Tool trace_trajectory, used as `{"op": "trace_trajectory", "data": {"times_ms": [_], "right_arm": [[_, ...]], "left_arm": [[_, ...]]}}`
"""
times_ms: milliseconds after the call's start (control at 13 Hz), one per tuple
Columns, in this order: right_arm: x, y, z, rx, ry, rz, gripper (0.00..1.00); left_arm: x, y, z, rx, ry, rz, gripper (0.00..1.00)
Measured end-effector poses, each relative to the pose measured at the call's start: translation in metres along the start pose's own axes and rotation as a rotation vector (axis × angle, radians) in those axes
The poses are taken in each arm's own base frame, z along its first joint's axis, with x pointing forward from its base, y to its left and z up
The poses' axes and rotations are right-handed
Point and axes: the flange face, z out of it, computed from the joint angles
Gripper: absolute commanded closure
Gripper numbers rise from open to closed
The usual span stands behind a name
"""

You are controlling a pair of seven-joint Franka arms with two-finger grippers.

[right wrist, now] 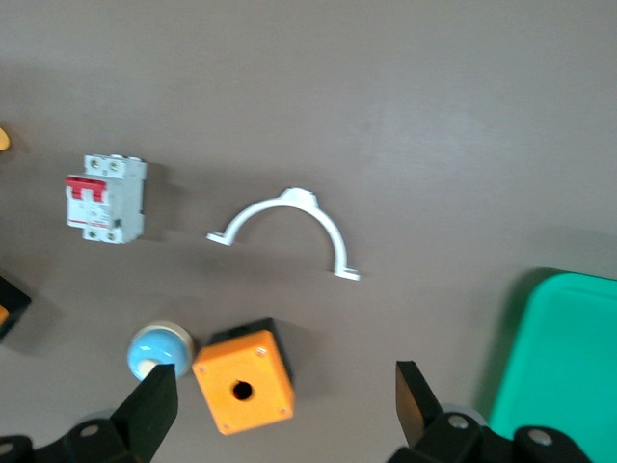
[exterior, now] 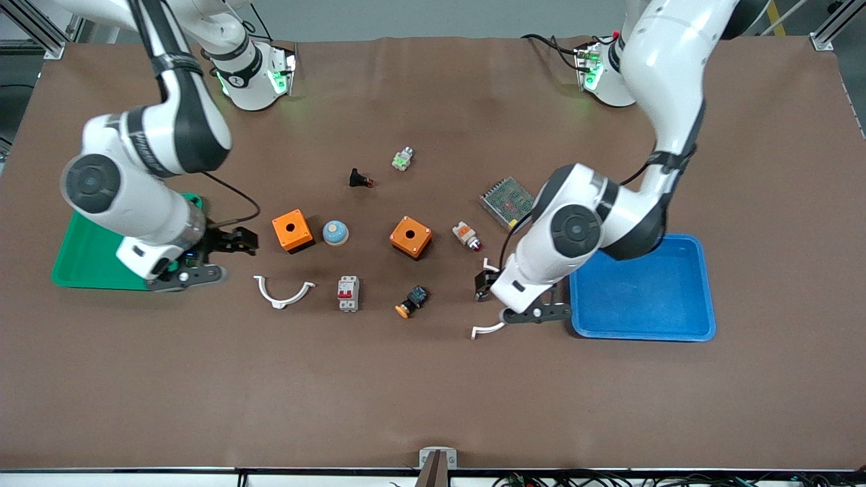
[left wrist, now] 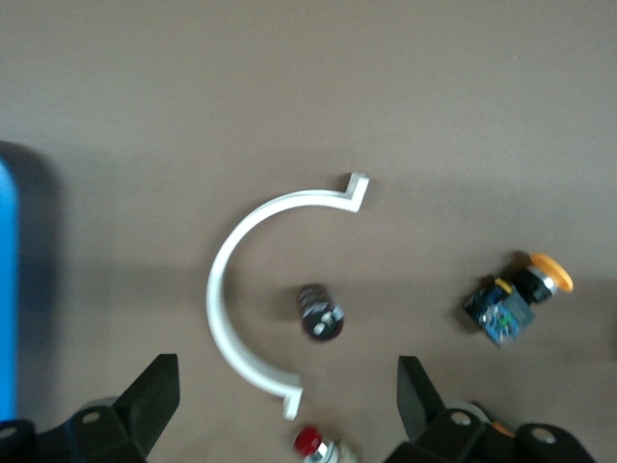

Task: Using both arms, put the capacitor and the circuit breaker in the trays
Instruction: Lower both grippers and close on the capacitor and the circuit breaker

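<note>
The capacitor, a tiny black cylinder with a silvery top, lies on the table inside a white arc clip. In the front view it is hidden under the left arm. My left gripper hangs open and empty over it, beside the blue tray. The circuit breaker, a light-grey block with red toggles, lies flat on the table. My right gripper is open and empty beside the green tray, over the table next to an orange box.
Two orange boxes, a blue dome, a white clamp, an orange-capped black button, a white-and-orange red-tipped part, a mesh-covered unit, a black red-tipped part and a small green-white part lie mid-table.
</note>
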Motion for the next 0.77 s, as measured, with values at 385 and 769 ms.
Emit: {"op": "trace_trajectory", "data": {"times_ms": [385, 769], "right_arm": [[0.011, -0.114, 0.073, -0.005, 0.049, 0.046, 0.0], [0.036, -0.161, 0.135, 0.003, 0.073, 0.099, 0.0]], "left_arm": [[-0.026, 0.027, 0.081, 0.1, -0.013, -0.01, 0.22], [-0.033, 0.026, 0.11, 0.12, -0.037, -0.005, 0.38]]}}
